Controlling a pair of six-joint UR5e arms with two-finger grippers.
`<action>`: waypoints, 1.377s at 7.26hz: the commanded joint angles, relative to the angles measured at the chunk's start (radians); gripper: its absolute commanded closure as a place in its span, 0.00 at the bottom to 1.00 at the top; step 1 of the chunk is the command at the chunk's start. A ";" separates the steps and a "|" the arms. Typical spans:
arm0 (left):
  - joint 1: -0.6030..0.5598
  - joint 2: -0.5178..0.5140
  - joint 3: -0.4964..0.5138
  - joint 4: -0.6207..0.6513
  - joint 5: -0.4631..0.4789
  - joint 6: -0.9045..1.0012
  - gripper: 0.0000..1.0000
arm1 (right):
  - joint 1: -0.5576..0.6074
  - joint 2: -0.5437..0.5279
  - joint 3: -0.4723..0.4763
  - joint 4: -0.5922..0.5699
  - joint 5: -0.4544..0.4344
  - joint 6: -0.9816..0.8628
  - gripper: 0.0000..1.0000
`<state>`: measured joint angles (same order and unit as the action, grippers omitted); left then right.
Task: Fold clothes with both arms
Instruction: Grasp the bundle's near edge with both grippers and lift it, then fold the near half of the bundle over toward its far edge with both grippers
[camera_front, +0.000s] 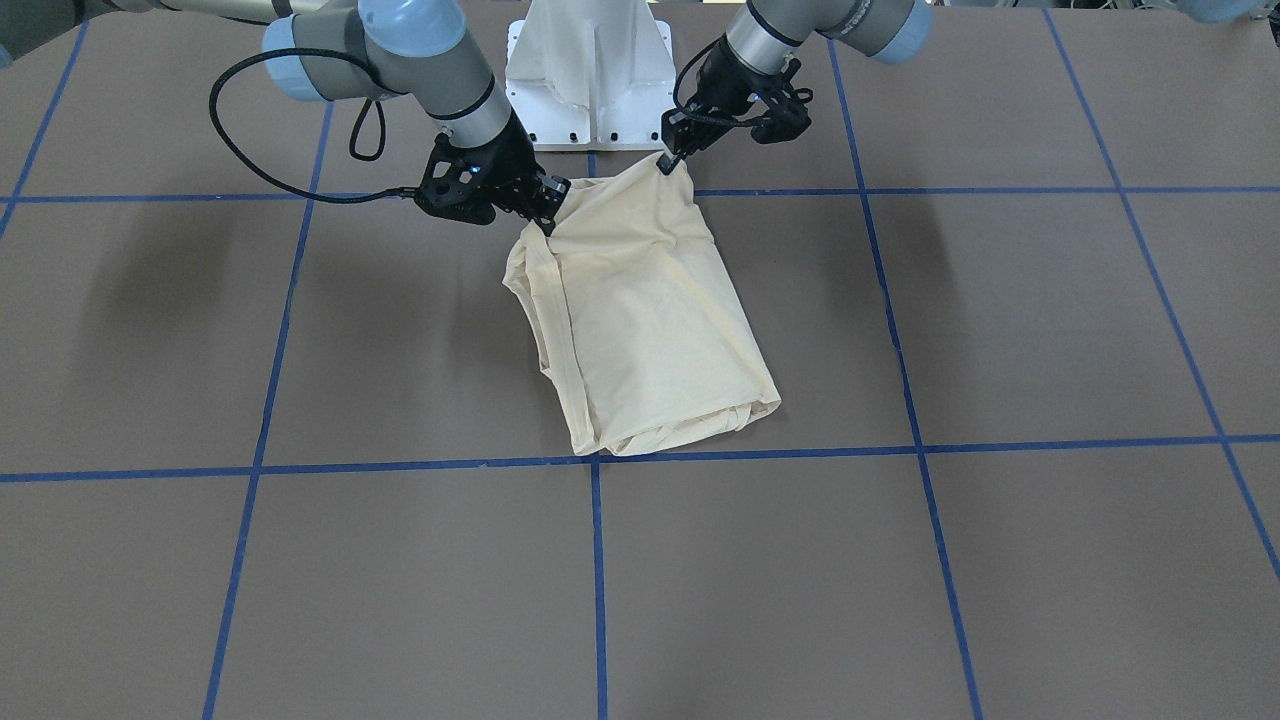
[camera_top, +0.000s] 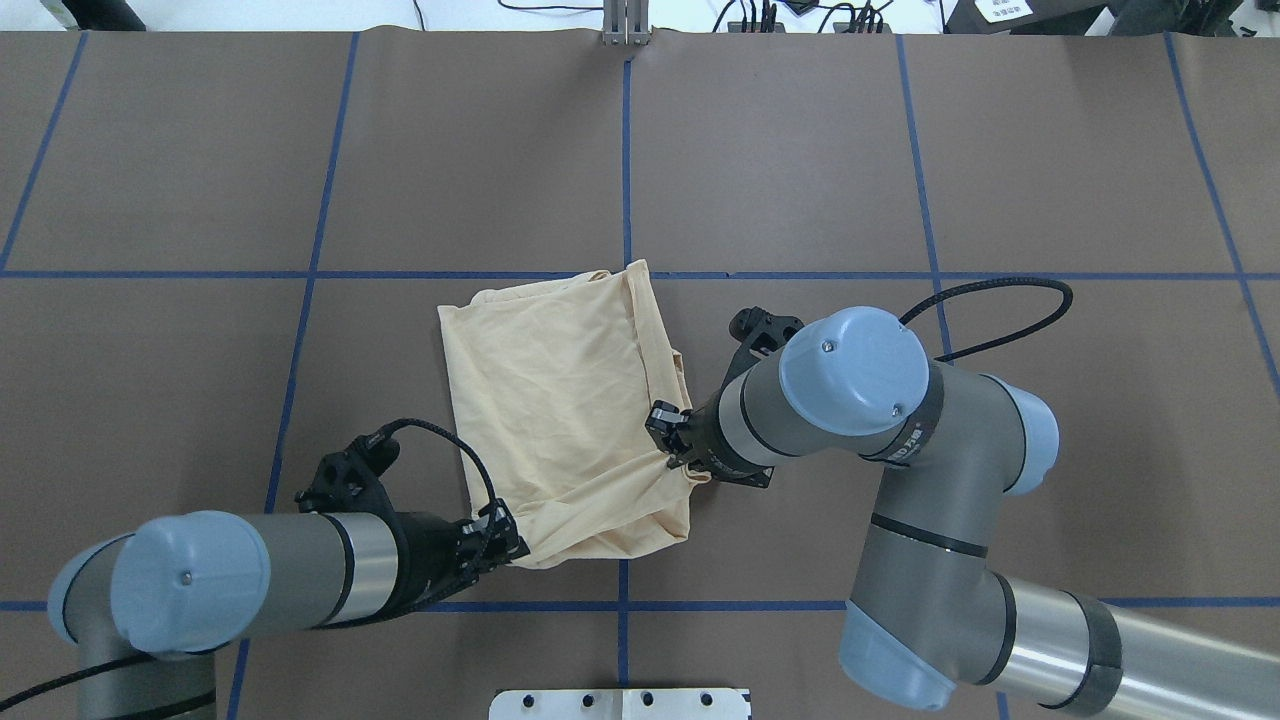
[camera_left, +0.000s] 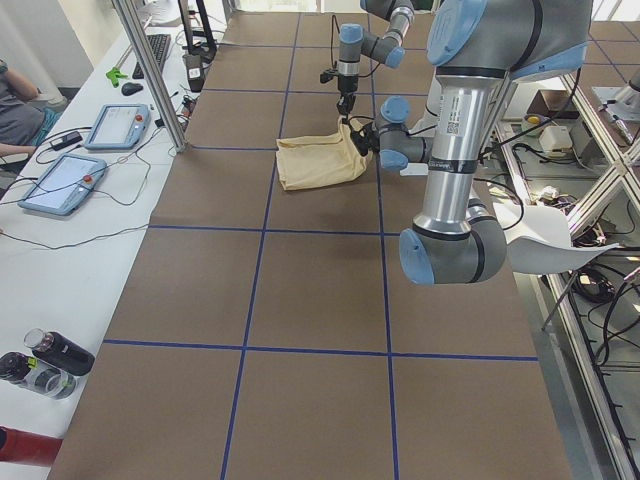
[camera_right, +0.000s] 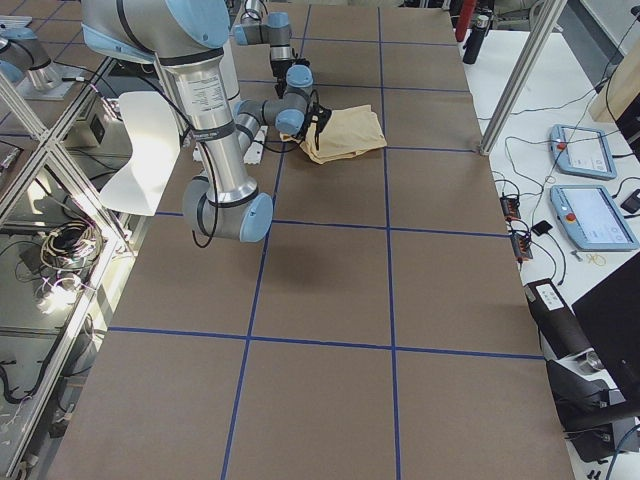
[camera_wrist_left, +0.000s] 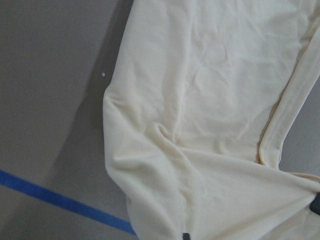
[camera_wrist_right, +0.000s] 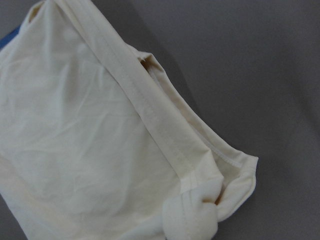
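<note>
- Overhead exterior view: the pale cream T-shirt (camera_top: 560, 400) lies folded into a rough rectangle near the middle of the brown table (camera_top: 900, 150), and its far corner just reaches a blue tape line (camera_top: 800, 274)
- The left gripper (camera_top: 505, 540) comes in low from the robot's left, its fingers pinched together on the shirt's near corner, where the cloth draws to a point
- The right gripper (camera_top: 668, 440) is clamped on the shirt's right-hand edge, with the hem bunched between its fingers
- From the front-facing camera, both held corners stand raised off the table just in front of the white pedestal base (camera_front: 590, 70), while the rest of the shirt slopes down and rests flat
- Plain cream cloth faces up, with stacked layers showing along the side edge
- At the right wrist, the stitched hem band twists into a tight wad at the fingers
</note>
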<state>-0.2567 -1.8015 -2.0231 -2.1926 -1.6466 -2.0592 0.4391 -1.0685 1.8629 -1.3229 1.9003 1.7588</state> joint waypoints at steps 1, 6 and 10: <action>-0.125 -0.007 0.004 0.001 -0.079 0.048 1.00 | 0.050 0.057 -0.054 -0.001 -0.004 -0.050 1.00; -0.292 -0.120 0.175 -0.001 -0.101 0.070 1.00 | 0.124 0.323 -0.359 0.007 -0.030 -0.123 1.00; -0.348 -0.177 0.368 -0.030 -0.098 0.162 1.00 | 0.132 0.344 -0.542 0.185 -0.063 -0.125 1.00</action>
<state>-0.5964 -1.9707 -1.6995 -2.2118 -1.7455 -1.9082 0.5698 -0.7267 1.3516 -1.1567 1.8407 1.6333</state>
